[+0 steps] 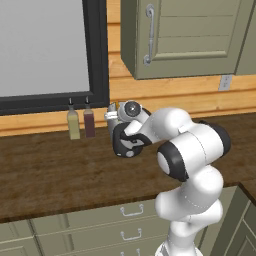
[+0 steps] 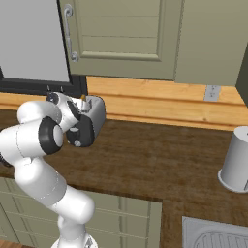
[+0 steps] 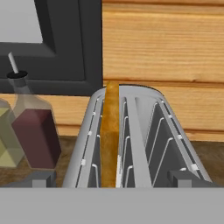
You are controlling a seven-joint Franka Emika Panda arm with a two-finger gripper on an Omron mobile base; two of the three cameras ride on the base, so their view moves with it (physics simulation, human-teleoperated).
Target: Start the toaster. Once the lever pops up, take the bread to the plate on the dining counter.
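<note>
Gripper (image 3: 112,178) wide open, empty, poised over toaster (image 3: 131,140). One bread (image 3: 110,131) slice stands on edge in left slot – right slot looks empty. Bread light, stiff, crumbly: pinch top crust gently. Lever probably hidden behind hand. Two bottles (image 1: 81,122) beside toaster.

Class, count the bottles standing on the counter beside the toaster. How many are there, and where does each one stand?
2. The yellow bottle stands farthest from the toaster, under the dark window frame. The dark red bottle stands between it and the toaster. The arm could hide others.
</note>
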